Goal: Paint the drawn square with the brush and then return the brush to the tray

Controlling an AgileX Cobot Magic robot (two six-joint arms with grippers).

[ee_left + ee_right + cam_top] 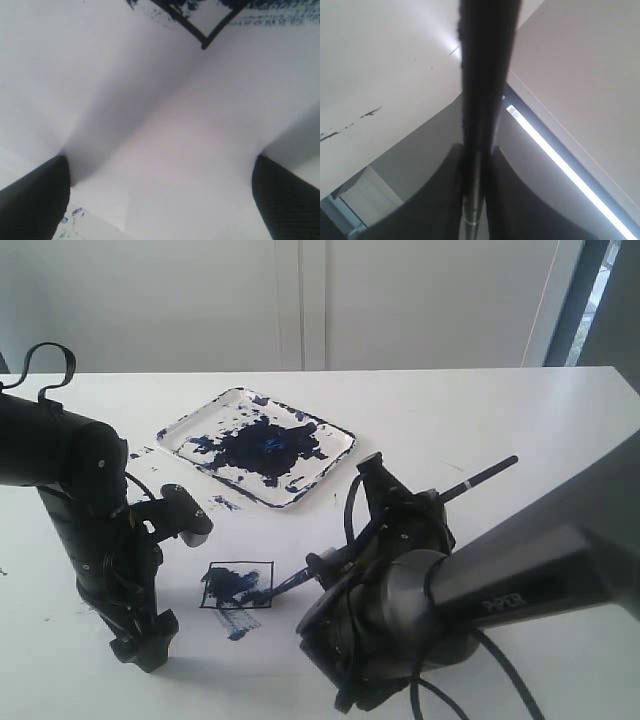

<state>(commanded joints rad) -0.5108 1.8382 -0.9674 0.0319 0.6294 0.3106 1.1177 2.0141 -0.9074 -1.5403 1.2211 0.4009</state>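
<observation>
Dark blue paint covers much of the drawn square [237, 586], with streaks past its near edge. Right gripper [385, 525] is clamped on the brush [480, 476] mid-handle. Brush is tilted: tip down at the square's right side, handle end pointing up to the far right. Right wrist view shows the handle pinched between both fingers [515, 210]. Left gripper [148, 638] has jaws spread with nothing between them, tips down on the white table [480, 410] just left of the square. The tray [345, 445], with a blue-black blot in the middle, sits farther back, apart from the square.
</observation>
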